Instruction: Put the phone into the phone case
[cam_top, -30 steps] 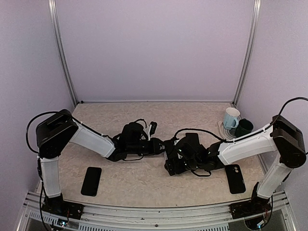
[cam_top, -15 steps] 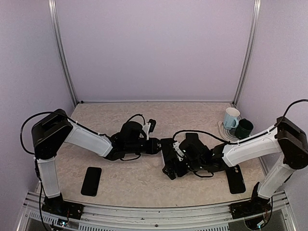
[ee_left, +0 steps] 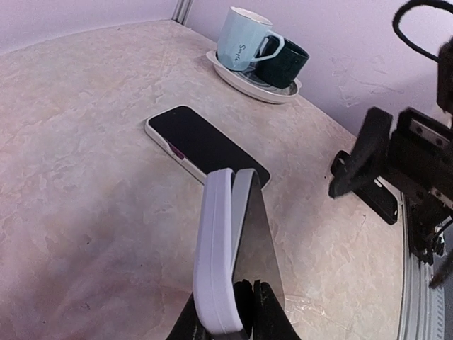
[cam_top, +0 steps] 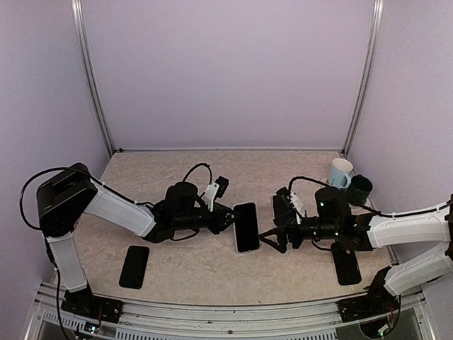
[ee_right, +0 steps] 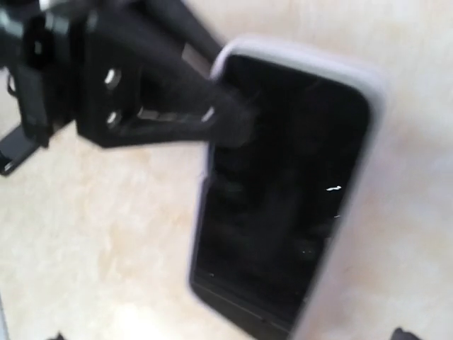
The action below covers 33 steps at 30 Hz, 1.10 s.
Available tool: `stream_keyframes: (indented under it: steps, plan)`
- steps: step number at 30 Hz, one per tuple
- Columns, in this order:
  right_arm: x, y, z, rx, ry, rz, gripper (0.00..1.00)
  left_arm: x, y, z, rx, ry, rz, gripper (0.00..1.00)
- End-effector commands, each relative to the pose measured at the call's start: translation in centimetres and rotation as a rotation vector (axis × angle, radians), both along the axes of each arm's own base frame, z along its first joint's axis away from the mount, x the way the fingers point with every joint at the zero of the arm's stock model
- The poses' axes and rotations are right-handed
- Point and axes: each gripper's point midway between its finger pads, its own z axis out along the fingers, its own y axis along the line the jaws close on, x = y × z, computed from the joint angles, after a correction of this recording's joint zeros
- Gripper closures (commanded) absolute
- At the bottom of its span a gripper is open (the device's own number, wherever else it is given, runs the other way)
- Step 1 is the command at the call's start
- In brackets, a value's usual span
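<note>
Phone (cam_top: 245,228) is pinched in my left fingers (cam_top: 228,219), which are pressed almost together across its thickness, one on each face. It sits in the lavender phone case (ee_left: 214,255).

From my left wrist camera I look along its edge. The lavender side of the case is on the left and the dark glass slants off to the right. From my right wrist camera I see a pale rim running round the dark screen, and a left finger bears on the long edge near an upper corner. I cannot tell whether the phone's lower end touches the surface (cam_top: 205,276) or hangs just off it.

My right fingers (ee_left: 357,159) are spread wide with nothing between them. They are just beside the phone, on the side away from the left fingers, and apart from it.

Beyond the left fingertips a second handset (ee_left: 205,145) in a white shell lies flat, screen up. It is between those fingers and a saucer (ee_left: 244,86) that carries a pale mug (ee_left: 244,35) and a dark green mug (ee_left: 283,64) side by side.

A black handset (cam_top: 134,265) lies flat well behind the left fingers, near that arm's base. A black cover (cam_top: 347,269) lies flat behind the right fingers, close under that arm.
</note>
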Motion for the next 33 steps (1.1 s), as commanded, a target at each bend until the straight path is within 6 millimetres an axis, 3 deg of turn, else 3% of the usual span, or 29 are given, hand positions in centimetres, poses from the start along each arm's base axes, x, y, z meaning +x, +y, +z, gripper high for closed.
stream_keyframes:
  steps: [1, 5, 11, 18, 24, 33]
  plan:
    - [1.2, -0.8, 3.0, 0.133, -0.218, 0.086, 0.01, -1.3, 2.1, -3.8, 0.162, -0.091, -0.084, 1.0]
    - [2.5, -0.8, 3.1, 0.169, -0.28, 0.191, 0.01, -2.5, 2.2, -3.9, 0.171, -0.141, -0.138, 1.0]
    - [2.5, 1.1, 1.8, 0.179, -0.33, 0.422, 0.17, -4.2, 2.6, -3.7, 0.208, -0.281, -0.199, 1.0]
    - [3.6, 2.6, 0.2, 0.167, -0.329, 0.462, 0.33, -4.9, 3.0, -3.3, 0.194, -0.33, -0.22, 1.0]
    - [2.8, 4.7, -2.0, 0.117, -0.318, 0.516, 0.37, -4.9, 3.0, -3.2, 0.19, -0.33, -0.225, 1.0]
    - [1.9, 5.8, -3.6, 0.137, -0.282, 0.548, 0.67, -4.7, 2.7, -2.8, 0.179, -0.33, -0.218, 1.0]
